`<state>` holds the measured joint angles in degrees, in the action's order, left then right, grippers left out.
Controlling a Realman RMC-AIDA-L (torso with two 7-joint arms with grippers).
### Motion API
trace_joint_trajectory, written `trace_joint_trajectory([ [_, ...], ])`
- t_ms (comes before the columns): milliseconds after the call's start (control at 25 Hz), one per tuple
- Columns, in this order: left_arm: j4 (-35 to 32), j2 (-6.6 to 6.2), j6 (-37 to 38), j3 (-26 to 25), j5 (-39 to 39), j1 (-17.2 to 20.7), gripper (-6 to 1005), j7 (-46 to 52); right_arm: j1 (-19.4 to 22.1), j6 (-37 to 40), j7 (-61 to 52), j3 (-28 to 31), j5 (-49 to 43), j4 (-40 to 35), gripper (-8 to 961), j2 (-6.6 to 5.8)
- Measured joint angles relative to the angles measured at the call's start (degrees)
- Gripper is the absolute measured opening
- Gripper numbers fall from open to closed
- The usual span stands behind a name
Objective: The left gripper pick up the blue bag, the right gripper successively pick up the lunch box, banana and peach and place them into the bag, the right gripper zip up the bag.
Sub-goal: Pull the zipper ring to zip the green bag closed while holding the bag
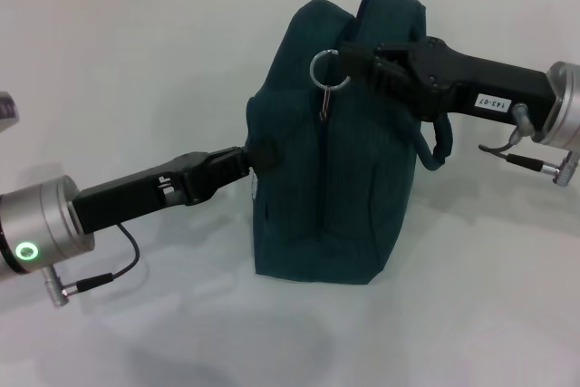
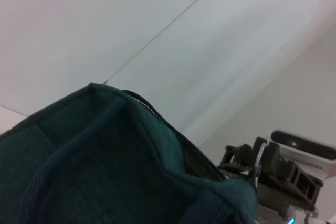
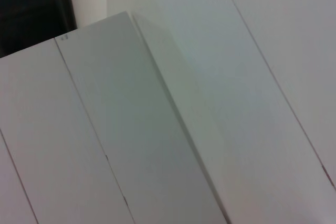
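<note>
The blue bag (image 1: 335,160) stands upright on the white table (image 1: 127,70). My left gripper (image 1: 260,154) reaches in from the left and is shut on the bag's left side, about halfway up. My right gripper (image 1: 352,55) comes in from the right at the bag's top and is shut at the zipper pull, whose metal ring (image 1: 327,70) hangs just beside the fingertips. The left wrist view shows the bag's fabric (image 2: 105,166) close up, with the right gripper (image 2: 247,161) beyond it. The lunch box, banana and peach are out of view. The right wrist view shows only pale panels and a dark area at the top left.
The bag's dark carrying strap (image 1: 437,144) loops down under my right gripper. A cable (image 1: 100,274) hangs under the left wrist and another (image 1: 535,162) under the right wrist.
</note>
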<state>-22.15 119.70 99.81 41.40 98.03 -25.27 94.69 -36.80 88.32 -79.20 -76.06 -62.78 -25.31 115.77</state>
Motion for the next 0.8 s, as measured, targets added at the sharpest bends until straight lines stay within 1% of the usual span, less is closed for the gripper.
trace_joint_trajectory([
  [560,1.00,0.01,-0.45,0.00,0.27,-0.13,55,-1.04,0.15,1.28,-1.72,0.03,1.16,0.00,13,-0.10],
  [800,1.71,0.01,-0.39,0.24,0.34,-0.13,54,-1.35,0.40,0.56,-2.56,0.08,1.40,0.03,13,-0.10],
])
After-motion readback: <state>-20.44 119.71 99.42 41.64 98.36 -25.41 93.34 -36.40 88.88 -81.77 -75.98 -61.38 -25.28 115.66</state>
